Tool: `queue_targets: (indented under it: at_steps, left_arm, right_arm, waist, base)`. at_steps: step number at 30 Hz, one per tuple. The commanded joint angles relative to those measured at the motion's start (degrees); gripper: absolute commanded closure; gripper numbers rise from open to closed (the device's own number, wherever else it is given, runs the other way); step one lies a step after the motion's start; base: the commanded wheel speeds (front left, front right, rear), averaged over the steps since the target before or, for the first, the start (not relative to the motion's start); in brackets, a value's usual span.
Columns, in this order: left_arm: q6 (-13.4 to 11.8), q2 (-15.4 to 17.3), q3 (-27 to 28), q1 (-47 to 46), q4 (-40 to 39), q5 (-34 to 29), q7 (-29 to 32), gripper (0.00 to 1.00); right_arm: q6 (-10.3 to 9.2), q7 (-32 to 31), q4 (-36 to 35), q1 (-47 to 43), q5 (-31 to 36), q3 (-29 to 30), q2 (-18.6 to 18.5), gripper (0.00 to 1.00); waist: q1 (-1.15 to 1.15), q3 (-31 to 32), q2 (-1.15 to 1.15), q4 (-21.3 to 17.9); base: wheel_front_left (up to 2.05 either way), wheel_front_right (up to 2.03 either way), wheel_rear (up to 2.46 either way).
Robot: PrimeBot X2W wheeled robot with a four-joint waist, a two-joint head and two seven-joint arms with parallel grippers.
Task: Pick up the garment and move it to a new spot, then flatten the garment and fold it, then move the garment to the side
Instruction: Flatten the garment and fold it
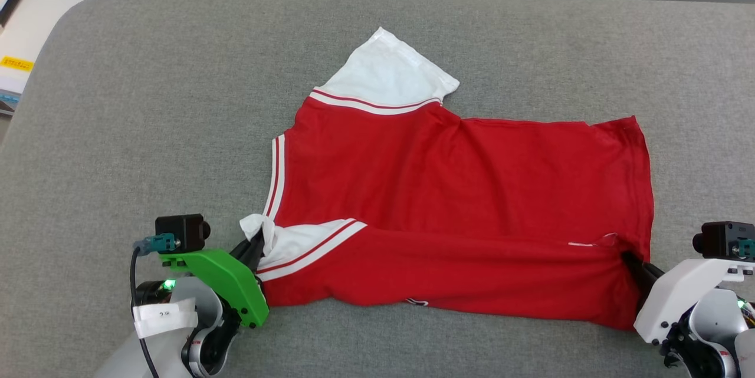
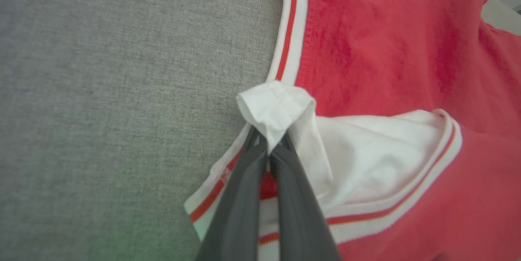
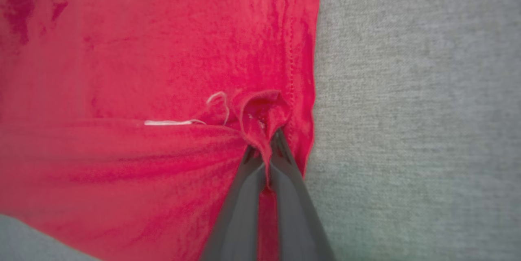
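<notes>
The garment (image 1: 460,189) lies spread on the grey fabric surface (image 1: 147,101) with its near edge folded over, left gripper (image 1: 258,243) jaws clamped on the white sleeve (image 2: 276,106), right gripper (image 1: 628,259) jaws clamped on the red hem (image 3: 264,110); judged light, limp, best held at edges.

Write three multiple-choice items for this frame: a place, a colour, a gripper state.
1. Where does the left gripper grip the garment? A. white sleeve end B. red hem C. lettering
2. Colour of the surface under it? A. blue B. grey C. brown
3. The right gripper is: A. open above the cloth B. clear of the cloth C. shut on red fabric

1 A: white cloth bunches between its fingers.
2 B: grey weave surrounds the garment.
3 C: its fingers pinch a red fold.
</notes>
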State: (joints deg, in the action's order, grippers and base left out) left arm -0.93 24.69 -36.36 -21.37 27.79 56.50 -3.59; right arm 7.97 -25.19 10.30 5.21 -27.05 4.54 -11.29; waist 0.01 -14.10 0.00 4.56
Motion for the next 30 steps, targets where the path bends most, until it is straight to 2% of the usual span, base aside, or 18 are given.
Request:
queue_targets:
  at_steps: [1, 2, 3, 11, 16, 19, 23, 27, 30]
  left_arm:
    - [0.4, -0.7, -0.2, -1.0, 1.2, 0.3, -0.4, 0.56]
    - [0.5, -1.0, -0.1, -1.2, 1.9, 0.3, -0.6, 0.04]
    - [0.5, -1.0, 0.0, -1.4, 2.4, 0.3, -1.0, 0.00]
    - [-0.2, -0.6, 1.8, -1.7, 4.2, 0.2, -5.0, 0.00]
    - [-1.4, 1.4, 3.3, -1.0, 2.8, 0.2, -6.5, 0.00]
    - [-1.9, 3.3, 4.0, -0.6, 1.1, 0.7, -5.5, 0.00]
    - [-1.4, 6.8, 4.0, -0.3, -2.7, 2.2, -0.2, 0.00]
    - [-0.3, 11.2, 2.5, 0.8, -8.5, 5.6, 10.8, 0.00]
    - [-1.0, 14.2, 1.9, 2.2, -12.9, 9.0, 18.6, 0.00]
  right_arm:
    - [-0.48, 0.6, 1.2, 0.3, -0.3, -0.2, -0.2, 0.00]
    - [-0.48, 1.4, 1.1, 0.2, -0.5, -0.3, -0.2, 0.00]
    - [-0.48, 2.1, 1.0, 0.2, -0.8, -0.4, -0.4, 0.00]
    - [-0.48, 12.2, -2.1, -1.7, -2.1, -1.3, -1.1, 0.00]
    - [-0.48, 21.6, -5.3, -3.3, 0.7, 0.0, -0.6, 0.00]
    - [-0.48, 25.1, -6.8, -4.3, 2.9, 0.7, 0.0, 0.00]
    - [-0.48, 26.1, -8.7, -6.0, 4.8, 1.3, 1.8, 0.00]
    - [-0.48, 25.8, -9.7, -7.4, 5.3, 1.8, 3.2, 0.00]
    - [-0.48, 25.5, -10.0, -8.0, 5.3, 2.0, 3.9, 0.00]
  waist:
    - [-0.01, 0.2, 0.00, 0.1]
    - [-0.01, 0.3, 0.00, 0.1]
    - [-0.01, 0.4, 0.00, 0.2]
    - [-0.01, 2.6, 0.00, 0.6]
    - [-0.01, 4.5, 0.00, 0.2]
    - [-0.01, 5.7, 0.00, 0.1]
    - [-0.01, 6.8, 0.00, -0.1]
    - [-0.01, 7.3, 0.00, -0.4]
    - [-0.01, 7.3, 0.00, -0.7]
  base:
    - [0.00, 0.00, 0.00]
    - [0.00, 0.00, 0.00]
    - [0.00, 0.00, 0.00]
    - [0.00, 0.00, 0.00]
    - [0.00, 0.00, 0.00]
    - [0.00, 0.00, 0.00]
    - [0.00, 0.00, 0.00]
    - [0.00, 0.00, 0.00]
    - [0.00, 0.00, 0.00]
